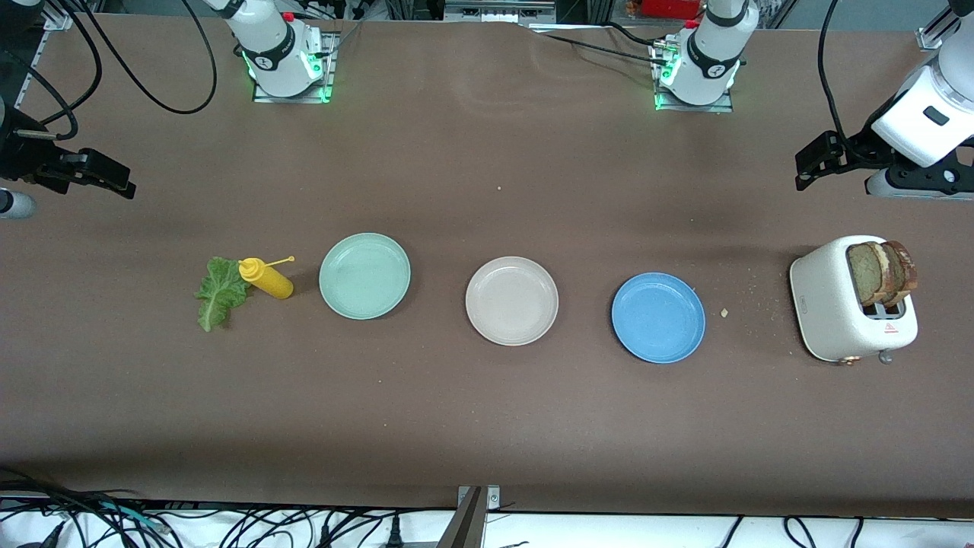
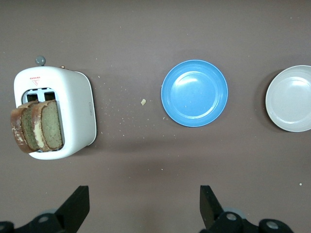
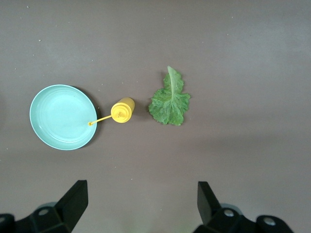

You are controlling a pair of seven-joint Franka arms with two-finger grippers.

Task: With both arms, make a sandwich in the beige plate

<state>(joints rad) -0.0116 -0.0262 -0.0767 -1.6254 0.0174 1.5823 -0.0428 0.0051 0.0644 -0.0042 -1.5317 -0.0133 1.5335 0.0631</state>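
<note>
Brown table (image 1: 487, 426), beige plate (image 1: 511, 301) well apart from both open claws

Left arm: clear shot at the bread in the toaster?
Probably yes. The left hand is open, up near the toaster; the bread slices stick up out of its slots with nothing over them.

beige plate (image 1: 511, 301) bare, mid-table — bread slices (image 1: 881, 272) upright in toaster (image 1: 837, 312); lettuce leaf (image 1: 221, 291) flat.
</note>
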